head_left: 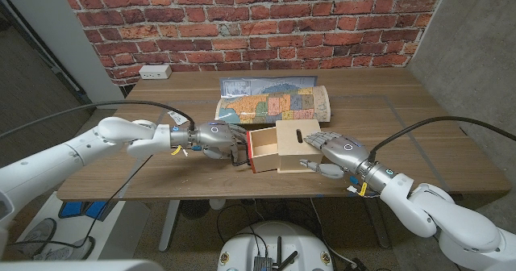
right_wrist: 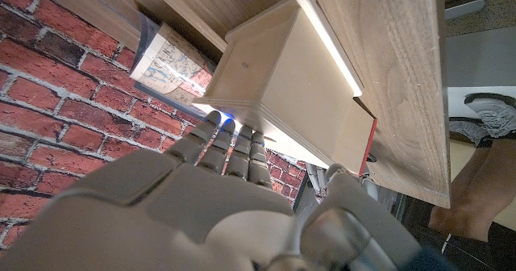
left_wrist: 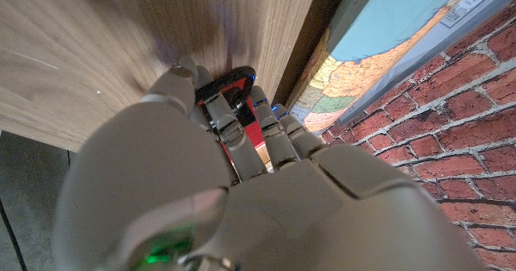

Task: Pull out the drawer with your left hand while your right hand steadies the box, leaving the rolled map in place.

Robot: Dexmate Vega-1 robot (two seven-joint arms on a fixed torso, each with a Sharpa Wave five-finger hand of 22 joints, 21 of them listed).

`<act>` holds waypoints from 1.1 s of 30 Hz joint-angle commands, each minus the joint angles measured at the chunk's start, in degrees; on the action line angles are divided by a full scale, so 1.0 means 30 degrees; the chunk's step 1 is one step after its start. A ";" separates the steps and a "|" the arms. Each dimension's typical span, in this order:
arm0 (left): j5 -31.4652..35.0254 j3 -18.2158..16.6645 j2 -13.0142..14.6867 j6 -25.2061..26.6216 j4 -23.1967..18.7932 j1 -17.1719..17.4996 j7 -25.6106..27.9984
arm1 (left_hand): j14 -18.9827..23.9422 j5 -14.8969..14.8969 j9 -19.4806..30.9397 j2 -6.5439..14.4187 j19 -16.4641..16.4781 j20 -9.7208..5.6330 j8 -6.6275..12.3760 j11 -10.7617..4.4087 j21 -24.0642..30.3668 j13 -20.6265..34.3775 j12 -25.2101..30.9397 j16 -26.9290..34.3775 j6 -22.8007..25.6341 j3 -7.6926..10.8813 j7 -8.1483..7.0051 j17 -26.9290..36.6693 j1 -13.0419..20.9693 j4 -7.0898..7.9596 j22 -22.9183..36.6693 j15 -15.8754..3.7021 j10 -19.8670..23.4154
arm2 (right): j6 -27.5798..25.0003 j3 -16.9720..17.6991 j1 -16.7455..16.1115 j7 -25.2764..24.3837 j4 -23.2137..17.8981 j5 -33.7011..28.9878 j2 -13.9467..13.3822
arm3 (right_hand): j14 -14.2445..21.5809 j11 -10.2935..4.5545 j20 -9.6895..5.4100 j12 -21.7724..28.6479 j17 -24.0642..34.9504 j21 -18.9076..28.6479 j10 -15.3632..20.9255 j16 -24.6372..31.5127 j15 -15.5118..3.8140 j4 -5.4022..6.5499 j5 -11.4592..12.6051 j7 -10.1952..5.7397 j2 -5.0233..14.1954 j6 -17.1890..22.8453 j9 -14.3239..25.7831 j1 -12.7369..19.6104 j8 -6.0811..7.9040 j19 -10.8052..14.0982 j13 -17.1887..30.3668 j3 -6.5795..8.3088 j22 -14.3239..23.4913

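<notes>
The wooden box point(head_left: 297, 144) stands near the front edge of the desk point(head_left: 161, 102), and its red-lined drawer point(head_left: 260, 149) already juts out of the box's left end, toward the left hand point(head_left: 211, 138). That is the relation the pull turns on: the drawer slides along the box's long axis, straight toward the left hand, which is the nearer hand to it. The left arm reaches in low across the desk, and in the left wrist view its fingers point(left_wrist: 266, 138) are curled against the red drawer front point(left_wrist: 246, 134); whether they actually hook it cannot be told. The right hand point(head_left: 334, 154) is set on the opposite end of the box, its fingers point(right_wrist: 230, 146) held together and laid along the box's top, bracing rather than gripping. The rolled map point(head_left: 274, 99) lies partly unfurled just behind the box, apart from both hands.
</notes>
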 commanded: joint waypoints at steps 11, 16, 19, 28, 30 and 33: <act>-0.0497 -0.0797 0.0766 -0.0049 -0.0301 0.0622 -0.0316 | 0.0196 -0.0053 0.0067 0.0116 0.0282 -0.1594 -0.0081 0.0029 0.0152 0.0073 0.0006 0.0030 0.0078 -0.0118 -0.0071 0.0037 0.0212 0.0044 0.0050 -0.3223 -0.0053 | -0.0343 -0.0226 0.0286 0.0661 -0.0152 -0.0357 -0.0182 | -0.0070 -0.0067 -0.1614 0.0127 0.0058 0.0076 0.0196 -0.0051 -0.0379 0.0226 0.0044 -0.0085 0.0745 0.0155 0.0091 -0.0243 0.0010 0.0160 0.0064 0.0014 0.0082; -0.0436 -0.0881 0.0882 -0.0197 -0.0229 0.0647 -0.0230 | 0.0200 -0.0052 0.0067 0.0123 0.0283 -0.1614 -0.0083 0.0029 0.0149 0.0073 0.0008 0.0031 0.0077 -0.0120 -0.0070 0.0037 0.0223 0.0040 0.0050 -0.3229 -0.0053 | -0.0344 -0.0315 0.0355 0.0657 -0.0141 -0.0445 -0.0125 | -0.0070 -0.0068 -0.1603 0.0112 0.0056 0.0076 0.0177 -0.0058 -0.0385 0.0244 0.0048 -0.0082 0.0748 0.0163 0.0093 -0.0244 -0.0002 0.0167 0.0066 0.0014 0.0082; -0.0394 -0.0917 0.0943 -0.0296 -0.0174 0.0659 -0.0138 | 0.0202 -0.0052 0.0068 0.0121 0.0294 -0.1630 -0.0083 0.0029 0.0152 0.0074 0.0009 0.0030 0.0082 -0.0127 -0.0067 0.0037 0.0224 0.0039 0.0051 -0.3227 -0.0056 | -0.0363 -0.0427 0.0498 0.0768 -0.0120 -0.0562 -0.0038 | -0.0080 -0.0083 -0.1613 0.0111 0.0055 0.0076 0.0181 -0.0064 -0.0392 0.0251 0.0049 -0.0094 0.0745 0.0173 0.0094 -0.0245 -0.0004 0.0173 0.0067 0.0012 0.0081; -0.0509 -0.1136 0.1224 -0.0211 -0.0026 0.0821 -0.0043 | 0.0201 -0.0053 0.0070 0.0128 0.0309 -0.1628 -0.0085 0.0029 0.0150 0.0076 0.0013 0.0026 0.0090 -0.0144 -0.0062 0.0037 0.0238 0.0038 0.0053 -0.3228 -0.0057 | -0.0446 -0.0737 0.0891 0.1240 -0.0144 -0.0939 0.0178 | -0.0076 -0.0073 -0.1556 0.0096 0.0048 0.0080 0.0164 -0.0074 -0.0380 0.0264 0.0054 -0.0091 0.0746 0.0164 0.0095 -0.0235 -0.0027 0.0194 0.0069 0.0018 0.0080; -0.0670 -0.1256 0.1334 -0.0019 -0.0096 0.0993 -0.0099 | 0.0202 -0.0053 0.0070 0.0131 0.0320 -0.1626 -0.0082 0.0028 0.0153 0.0075 0.0013 0.0027 0.0100 -0.0146 -0.0059 0.0037 0.0239 0.0038 0.0053 -0.3228 -0.0059 | -0.0543 -0.0774 0.0890 0.1217 -0.0153 -0.1032 0.0267 | -0.0070 -0.0085 -0.1541 0.0093 0.0044 0.0089 0.0164 -0.0076 -0.0341 0.0266 0.0058 -0.0092 0.0760 0.0157 0.0096 -0.0225 -0.0033 0.0219 0.0069 0.0029 0.0080; -0.0619 -0.1314 0.1508 -0.0092 -0.0106 0.1047 -0.0083 | 0.0197 -0.0055 0.0071 0.0121 0.0345 -0.1632 -0.0081 0.0028 0.0159 0.0076 0.0012 0.0023 0.0107 -0.0162 -0.0059 0.0037 0.0239 0.0037 0.0054 -0.3223 -0.0066 | -0.0559 -0.0828 0.0944 0.1382 -0.0191 -0.1128 0.0257 | -0.0085 -0.0094 -0.1523 0.0082 0.0051 0.0110 0.0142 -0.0080 -0.0260 0.0284 0.0057 -0.0090 0.0758 0.0063 0.0097 -0.0238 -0.0079 0.0283 0.0071 0.0020 0.0081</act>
